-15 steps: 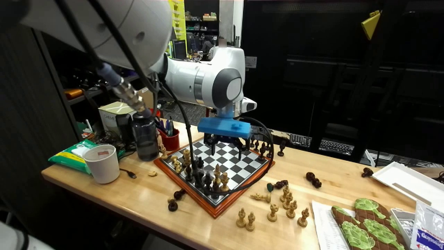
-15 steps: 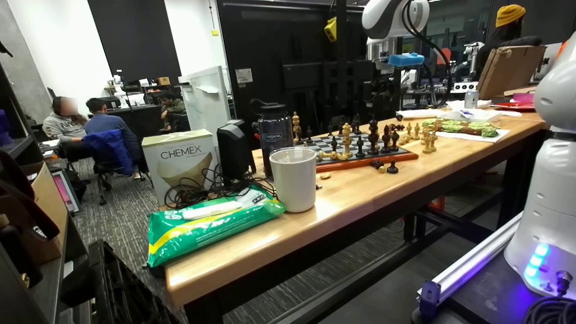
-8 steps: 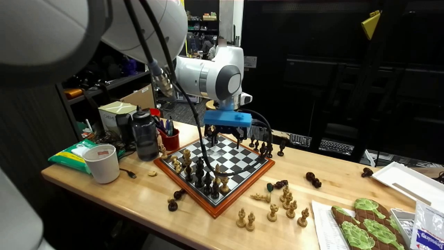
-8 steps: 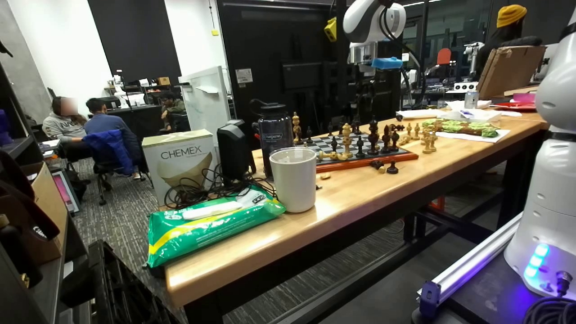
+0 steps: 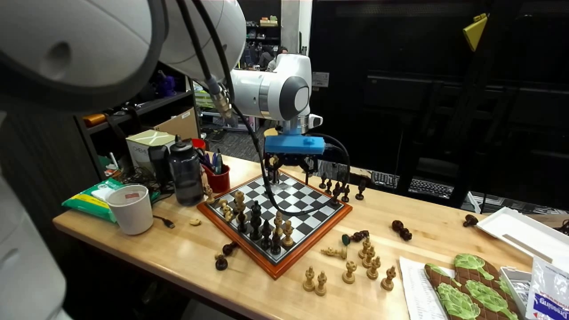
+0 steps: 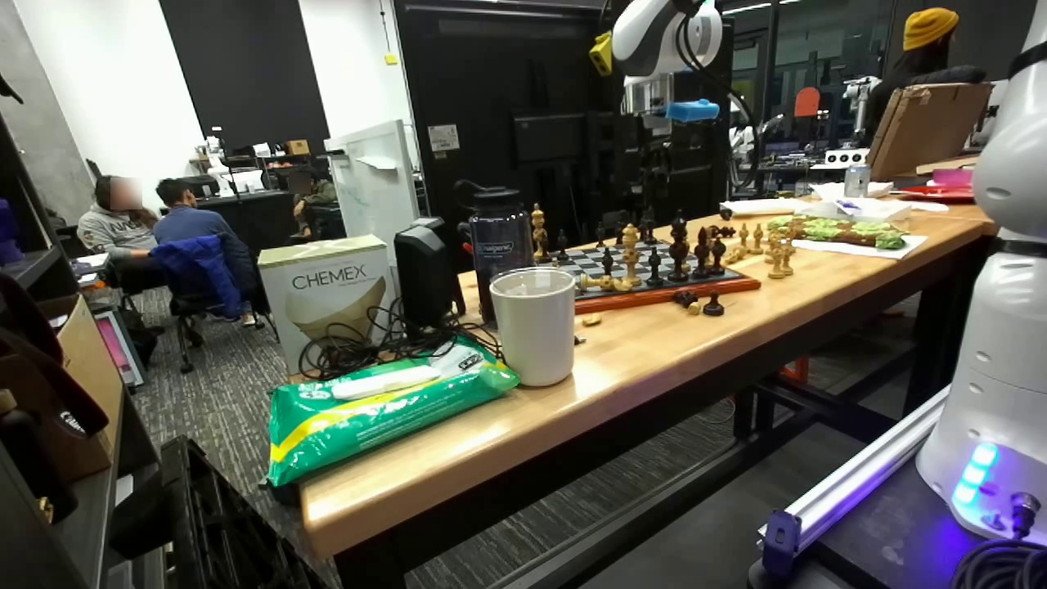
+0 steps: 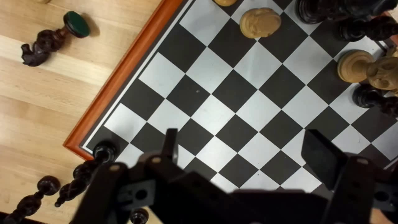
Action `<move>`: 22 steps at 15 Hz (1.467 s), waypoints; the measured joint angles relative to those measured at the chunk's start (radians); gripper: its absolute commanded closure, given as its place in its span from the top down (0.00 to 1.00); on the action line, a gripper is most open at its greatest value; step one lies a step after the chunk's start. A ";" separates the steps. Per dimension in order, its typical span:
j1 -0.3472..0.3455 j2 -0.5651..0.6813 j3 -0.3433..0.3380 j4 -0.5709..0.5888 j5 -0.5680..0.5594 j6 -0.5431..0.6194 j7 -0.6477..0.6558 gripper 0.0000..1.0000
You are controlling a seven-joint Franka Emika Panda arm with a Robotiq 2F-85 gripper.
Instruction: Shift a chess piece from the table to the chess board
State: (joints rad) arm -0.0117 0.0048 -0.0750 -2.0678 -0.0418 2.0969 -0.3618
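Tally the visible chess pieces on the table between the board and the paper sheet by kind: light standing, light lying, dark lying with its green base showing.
Light standing pieces: 7
Light lying piece: 1
Dark lying piece, green base showing: 1
Total: 9

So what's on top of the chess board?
Dark pieces and light pieces stand on the chess board, and one light piece lies on its side. In the wrist view, the end effector covers part of it, so anything under there is hidden.

Box [image 6: 327,296]: CHEMEX; btl [image 6: 497,237]: prob. Nalgene; dark item [image 6: 72,402]: Canon.
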 measured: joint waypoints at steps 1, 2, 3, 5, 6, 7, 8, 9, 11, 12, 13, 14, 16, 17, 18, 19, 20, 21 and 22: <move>-0.001 0.001 0.000 0.000 0.001 0.000 0.000 1.00; -0.002 0.003 0.000 0.000 0.006 0.000 -0.004 1.00; -0.004 0.007 0.000 0.003 0.013 0.000 -0.018 1.00; -0.010 0.028 0.000 0.030 0.030 -0.003 -0.064 1.00; -0.014 0.045 0.000 0.054 0.038 -0.010 -0.086 1.00; -0.017 0.067 0.000 0.086 0.044 -0.019 -0.105 1.00; -0.020 0.091 0.000 0.119 0.047 -0.026 -0.121 1.00; -0.024 0.118 0.001 0.155 0.050 -0.033 -0.137 1.00; -0.033 0.174 0.004 0.225 0.051 -0.038 -0.161 1.00; -0.038 0.202 0.007 0.258 0.051 -0.038 -0.170 1.00; -0.044 0.229 0.011 0.291 0.051 -0.036 -0.173 1.00; -0.048 0.256 0.015 0.323 0.051 -0.030 -0.173 1.00; -0.057 0.300 0.022 0.378 0.051 -0.010 -0.172 1.00; -0.061 0.317 0.028 0.403 0.051 -0.006 -0.172 1.00; -0.065 0.326 0.032 0.413 0.051 -0.006 -0.172 1.00; -0.066 0.329 0.033 0.412 0.051 -0.006 -0.172 1.00; -0.067 0.331 0.033 0.411 0.051 -0.006 -0.172 1.00; -0.068 0.331 0.033 0.411 0.051 -0.006 -0.172 1.00; -0.068 0.331 0.034 0.411 0.051 -0.006 -0.172 1.00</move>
State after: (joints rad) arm -0.0796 0.3356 -0.0411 -1.6570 0.0088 2.0911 -0.5338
